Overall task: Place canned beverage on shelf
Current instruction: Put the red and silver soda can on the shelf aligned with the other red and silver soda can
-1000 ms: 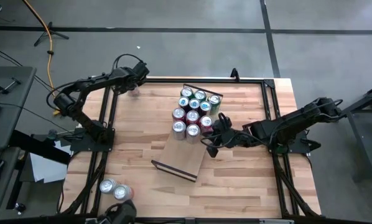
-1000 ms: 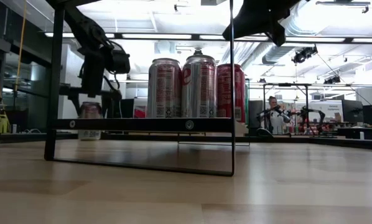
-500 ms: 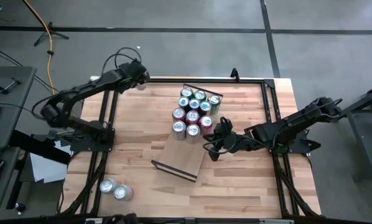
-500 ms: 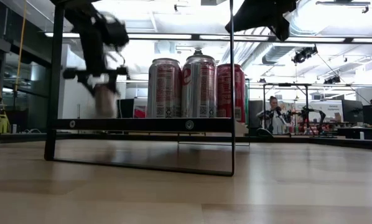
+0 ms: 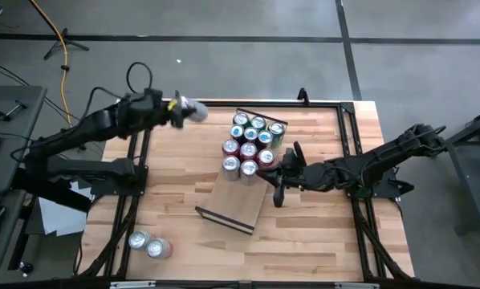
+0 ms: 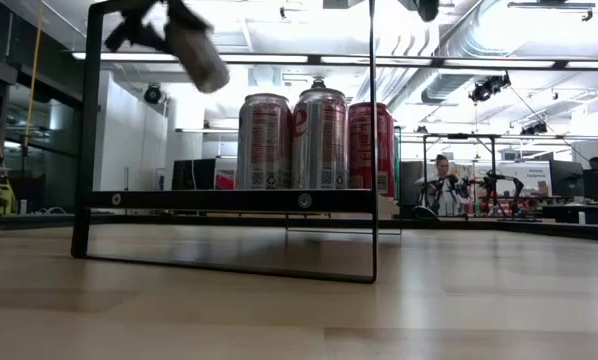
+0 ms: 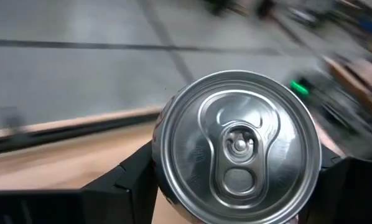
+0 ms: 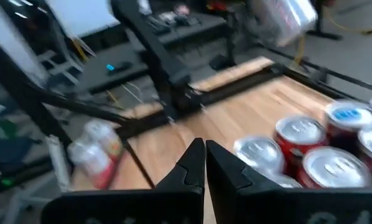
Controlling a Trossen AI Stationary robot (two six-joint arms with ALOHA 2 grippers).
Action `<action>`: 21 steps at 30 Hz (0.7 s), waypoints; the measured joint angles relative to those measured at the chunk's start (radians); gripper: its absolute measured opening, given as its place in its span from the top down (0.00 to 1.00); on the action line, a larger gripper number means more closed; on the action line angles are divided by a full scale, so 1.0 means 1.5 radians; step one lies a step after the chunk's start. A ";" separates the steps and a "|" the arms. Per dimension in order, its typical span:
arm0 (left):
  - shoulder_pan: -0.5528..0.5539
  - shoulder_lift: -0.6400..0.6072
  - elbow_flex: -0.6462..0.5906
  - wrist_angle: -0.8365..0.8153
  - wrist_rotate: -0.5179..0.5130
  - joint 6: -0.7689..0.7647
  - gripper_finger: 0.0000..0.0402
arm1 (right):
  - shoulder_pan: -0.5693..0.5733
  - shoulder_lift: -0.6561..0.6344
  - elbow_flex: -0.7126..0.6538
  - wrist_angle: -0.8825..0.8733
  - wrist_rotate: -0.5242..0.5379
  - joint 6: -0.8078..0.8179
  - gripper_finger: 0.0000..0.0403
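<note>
Above the far left corner of the plank-patterned wooden tabletop (image 5: 176, 193), I hold a silver aluminium beverage can (image 5: 195, 109) in my left gripper (image 5: 178, 111). The fingers are partly closed around the can's body, one dark finger (image 7: 120, 183) on each side, and the can is clear of the table. It is tilted: in the low view its body (image 6: 196, 54) slants, and in my left wrist view I look straight onto its lid (image 7: 239, 146) with the pull tab.

The flat light-wood shelf with thin dark metal rails (image 5: 233, 209) lies toward the table's middle, to the right of my left gripper and nearer the front edge. Its far half carries a cluster of standing red and silver cans (image 5: 250, 142); the near half looks bare. I judge that the can must travel right and forward, then be turned upright before it goes down beside the cluster.

My left arm is the carrier. My right gripper (image 5: 276, 195) is closed and empty, hanging just beside the cluster's right edge.

I cannot read any brand or writing; the labels on the red cans in the low view are too small.
</note>
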 joint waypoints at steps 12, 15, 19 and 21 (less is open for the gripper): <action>-0.261 -0.050 0.006 0.059 0.228 0.170 0.51 | -0.019 0.001 0.000 0.204 -0.086 -0.063 1.00; -0.302 -0.044 0.006 0.090 0.254 0.202 0.51 | -0.031 0.001 0.000 0.213 -0.087 -0.054 0.97; -0.339 -0.041 0.006 0.119 0.272 0.219 0.51 | -0.041 0.002 0.002 0.210 -0.085 -0.007 0.82; -0.349 -0.041 0.006 0.118 0.275 0.219 0.51 | -0.042 0.007 0.017 0.203 -0.087 0.000 0.71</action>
